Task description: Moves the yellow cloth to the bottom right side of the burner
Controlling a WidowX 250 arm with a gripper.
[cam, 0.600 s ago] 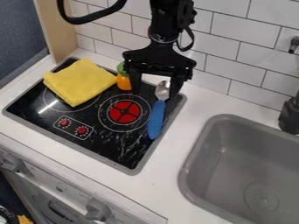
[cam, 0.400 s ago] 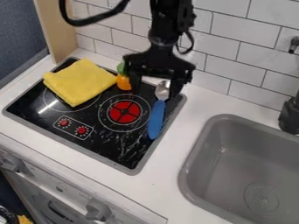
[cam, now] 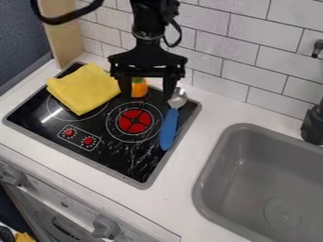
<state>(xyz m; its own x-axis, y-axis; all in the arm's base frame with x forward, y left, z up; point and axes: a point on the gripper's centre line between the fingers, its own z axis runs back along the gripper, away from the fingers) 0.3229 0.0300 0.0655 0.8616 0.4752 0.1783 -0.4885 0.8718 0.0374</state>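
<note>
My gripper (cam: 148, 93) hangs over the back of the stove top, its two fingers wide apart with nothing held between them. To its left the folded yellow cloth (cam: 83, 90) lies on the back left part of the black stove top (cam: 120, 158), over part of the left ring. The red burner (cam: 134, 121) is in the middle of the stove, below and a little left of my gripper.
A spoon with a blue handle (cam: 168, 130) lies right of the red burner. Behind the burner an orange toy vegetable (cam: 139, 88) is partly hidden by my gripper. The grey sink (cam: 246, 184) is at the right, the tiled wall (cam: 243, 52) behind.
My gripper has moved left, from above the spoon's head toward the cloth, and still stands open. The cloth and the spoon have stayed where they were.
</note>
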